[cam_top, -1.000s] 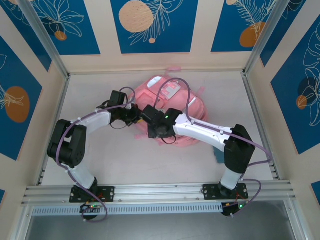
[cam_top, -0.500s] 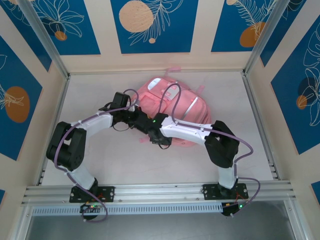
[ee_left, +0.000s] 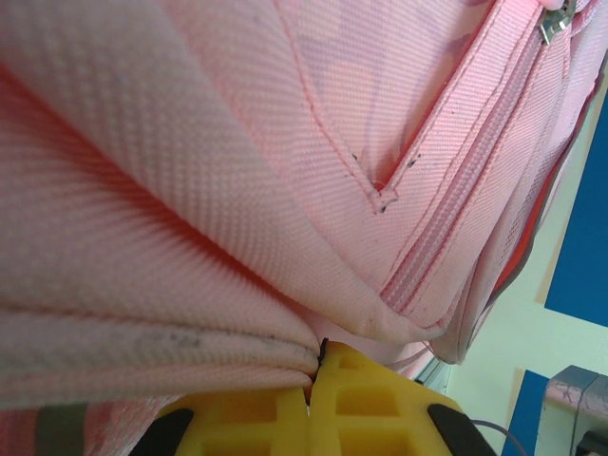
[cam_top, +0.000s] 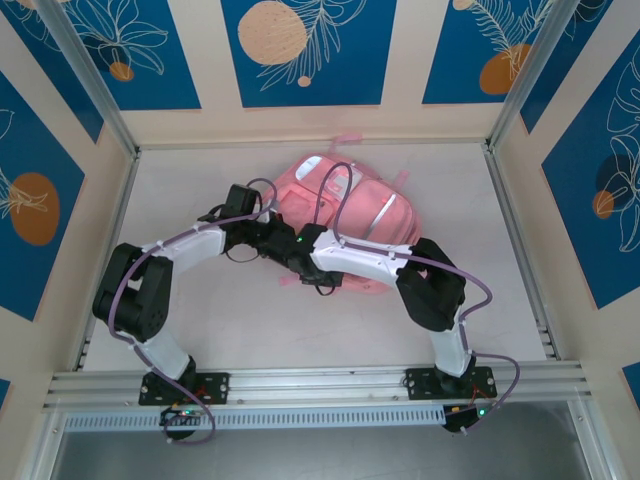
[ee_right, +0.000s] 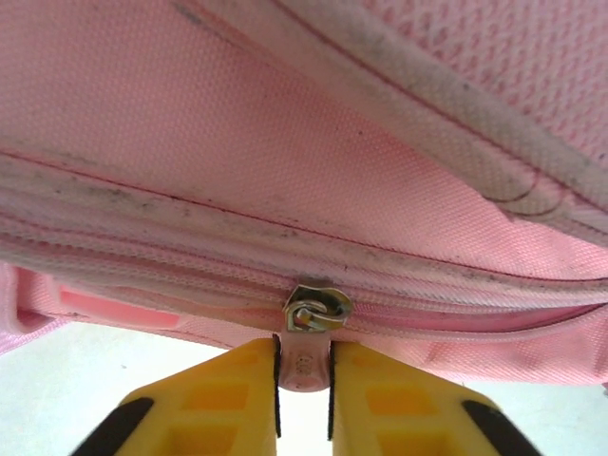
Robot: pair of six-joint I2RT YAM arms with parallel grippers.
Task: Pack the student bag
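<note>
The student bag (cam_top: 380, 205) lies flat on the table (cam_top: 230, 320), toward its far middle. Treat it as soft, limp woven fabric: it will likely buckle and drag rather than shift as one body, so take hold at seams or hardware, not flat panels. The left gripper (ee_left: 313, 375) is pressed together on a fold at the bag's edge. The right gripper (ee_right: 304, 380) pinches the metal zipper pull (ee_right: 309, 337), probably the firmest purchase.

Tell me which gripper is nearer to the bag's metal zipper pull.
Right. The right gripper has the zipper pull between its fingertips. The left gripper pinches a fold of the student bag fabric, off the pull.
</note>
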